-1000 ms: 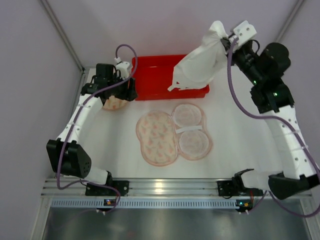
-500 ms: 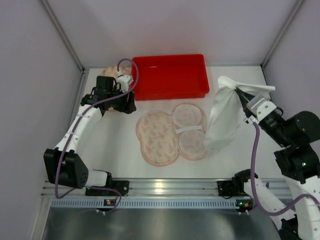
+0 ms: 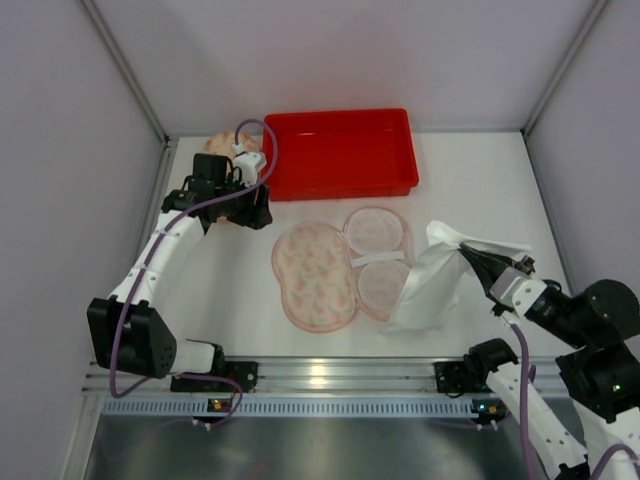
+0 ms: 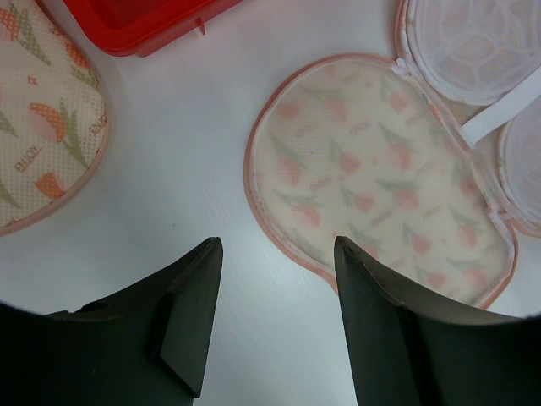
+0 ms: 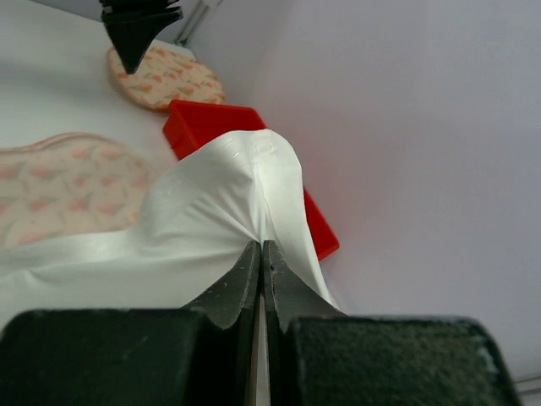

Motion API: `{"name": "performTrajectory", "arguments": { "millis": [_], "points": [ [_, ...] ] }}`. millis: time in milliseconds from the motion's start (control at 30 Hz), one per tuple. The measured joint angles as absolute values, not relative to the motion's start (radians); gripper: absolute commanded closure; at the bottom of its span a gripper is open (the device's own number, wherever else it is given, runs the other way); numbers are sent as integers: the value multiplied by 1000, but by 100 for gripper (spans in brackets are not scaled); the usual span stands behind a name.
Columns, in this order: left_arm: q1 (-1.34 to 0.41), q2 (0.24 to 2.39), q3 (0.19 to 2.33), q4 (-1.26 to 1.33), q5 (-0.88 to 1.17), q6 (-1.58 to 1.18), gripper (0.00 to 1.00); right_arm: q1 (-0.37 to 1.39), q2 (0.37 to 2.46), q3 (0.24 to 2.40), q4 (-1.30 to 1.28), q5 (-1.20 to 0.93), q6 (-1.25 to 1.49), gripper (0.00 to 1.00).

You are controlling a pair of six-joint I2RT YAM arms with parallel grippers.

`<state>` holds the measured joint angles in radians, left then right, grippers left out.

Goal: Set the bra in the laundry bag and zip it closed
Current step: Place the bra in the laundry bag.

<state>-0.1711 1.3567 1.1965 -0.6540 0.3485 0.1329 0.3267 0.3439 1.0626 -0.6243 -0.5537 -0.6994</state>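
Right end effector (image 5: 260,254): clenched tight on a pinched fold of the white glossy fabric bra (image 3: 428,290), at the lower right of the top view.
Bra position: it hangs from that pinch with its lower part free above the white counter (image 3: 230,300). Its edge appears to hang over the right rim of the lower mesh cup of the bag. It is not inside yet.
Left end effector (image 4: 272,292): released, with nothing between the fingers, poised over bare counter at the upper left of the top view.
Laundry bag: pink tulip-print clamshell mesh laundry bag (image 3: 315,275), lying open and flat at centre. The printed half is on the left and two white mesh cups are on the right. The zip pull is too small to make out.
Handling, judged: the bra is light, limp and slick. It folds under its own weight and could slip from a thin pinch. The bag is soft too and likely to slide if dragged.
Where to hold, judged: hold the bunched fold deep between the fingers. Take the bag by its piped rim.
Surroundings: red plastic tray (image 3: 340,185) above the bag in the frame, and a second tulip-print pad (image 3: 220,143) left of the tray.
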Motion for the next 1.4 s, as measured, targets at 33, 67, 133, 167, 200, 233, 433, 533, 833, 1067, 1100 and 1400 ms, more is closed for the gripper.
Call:
{"name": "performTrajectory", "arguments": {
  "millis": [33, 67, 133, 167, 200, 233, 433, 533, 833, 1067, 1100, 1400],
  "points": [
    [-171, 1357, 1196, -654, 349, 133, 39, 326, 343, 1047, -637, -567, -700, 100],
    [-171, 1357, 1196, -654, 350, 133, 39, 326, 343, 1031, -645, -578, -703, 100],
    [-171, 1357, 1196, -654, 350, 133, 39, 325, 343, 999, -657, -595, -712, 100],
    [-171, 1357, 1196, -654, 350, 133, 39, 325, 343, 985, -660, -600, -717, 100],
    [-171, 1357, 1196, -654, 350, 133, 39, 325, 344, 973, -661, -605, -722, 100],
    [-171, 1357, 1196, -654, 350, 133, 39, 325, 347, 958, -657, -609, -731, 100],
    [-171, 1375, 1195, -654, 350, 133, 39, 324, 389, 838, -606, -630, -799, 100],
    [-171, 1390, 1195, -654, 349, 133, 39, 324, 457, 801, -562, -630, -822, 100],
    [-171, 1427, 1195, -653, 346, 138, 38, 324, 662, 757, -317, -643, -858, 100],
    [-171, 1479, 1195, -651, 346, 139, 38, 355, 1016, 738, 7, -635, -867, 53],
    [-171, 1484, 1194, -651, 347, 140, 38, 373, 1069, 741, 27, -627, -873, 32],
    [-174, 1485, 1149, -650, 394, 184, 39, 433, 1111, 741, 23, -520, -797, 37]
  ]
}}
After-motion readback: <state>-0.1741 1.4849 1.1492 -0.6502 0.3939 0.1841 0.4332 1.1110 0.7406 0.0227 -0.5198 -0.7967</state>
